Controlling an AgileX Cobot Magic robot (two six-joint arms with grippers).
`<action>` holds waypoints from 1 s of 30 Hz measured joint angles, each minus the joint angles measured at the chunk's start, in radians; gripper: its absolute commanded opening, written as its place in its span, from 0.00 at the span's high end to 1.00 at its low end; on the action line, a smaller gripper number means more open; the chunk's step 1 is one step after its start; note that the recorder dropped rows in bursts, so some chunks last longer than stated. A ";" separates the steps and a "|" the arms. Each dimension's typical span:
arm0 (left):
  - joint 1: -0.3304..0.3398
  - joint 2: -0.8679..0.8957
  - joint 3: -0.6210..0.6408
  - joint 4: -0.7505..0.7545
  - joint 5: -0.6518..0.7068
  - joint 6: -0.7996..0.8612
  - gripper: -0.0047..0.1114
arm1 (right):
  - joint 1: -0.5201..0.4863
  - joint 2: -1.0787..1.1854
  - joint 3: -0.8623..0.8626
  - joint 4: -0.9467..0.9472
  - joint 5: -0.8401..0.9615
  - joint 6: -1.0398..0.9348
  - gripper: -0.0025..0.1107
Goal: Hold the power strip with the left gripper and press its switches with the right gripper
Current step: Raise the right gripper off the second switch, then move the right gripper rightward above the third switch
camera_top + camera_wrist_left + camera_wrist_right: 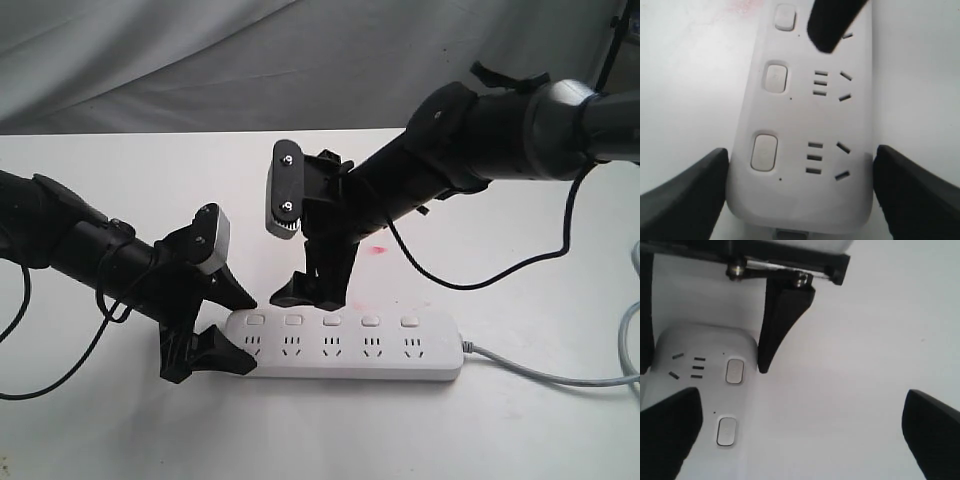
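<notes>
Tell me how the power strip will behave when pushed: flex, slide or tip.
Likely stiff: the power strip looks like a rigid plastic bar. Probably slippery: smooth shell on a smooth table, so it may slide unless the left gripper, straddling one end, braces it. Unlikely to tip or roll, since it lies flat.

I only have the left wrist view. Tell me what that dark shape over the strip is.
Observer: One finger of the right gripper, whose jaws stand wide open.
Operator: Say where its other finger is.
Observer: Off to the side of the power strip, over bare table, as the right wrist view shows.
Operator: Count the switches for me.
Observer: Five switches in one row, all visible in the exterior view.
</notes>
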 measured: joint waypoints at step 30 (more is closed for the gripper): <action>0.000 0.000 0.000 0.000 0.000 0.000 0.58 | -0.105 -0.004 0.000 -0.009 0.106 0.037 0.06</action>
